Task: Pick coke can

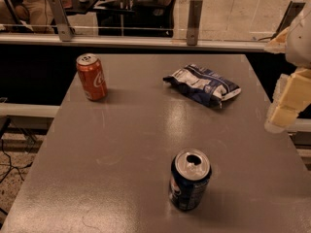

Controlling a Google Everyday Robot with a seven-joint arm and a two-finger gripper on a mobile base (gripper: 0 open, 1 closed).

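The coke can (92, 77) is red-orange with white script lettering and a silver top. It stands upright at the far left of the grey table (126, 144). My gripper (281, 118) hangs at the right edge of the view, above the table's right side, far from the coke can and holding nothing that I can see.
A dark blue can (189, 180) with an opened silver top stands upright near the front middle. A blue and white chip bag (203, 85) lies at the far right middle. A glass barrier with metal posts (194, 14) runs along the table's far edge.
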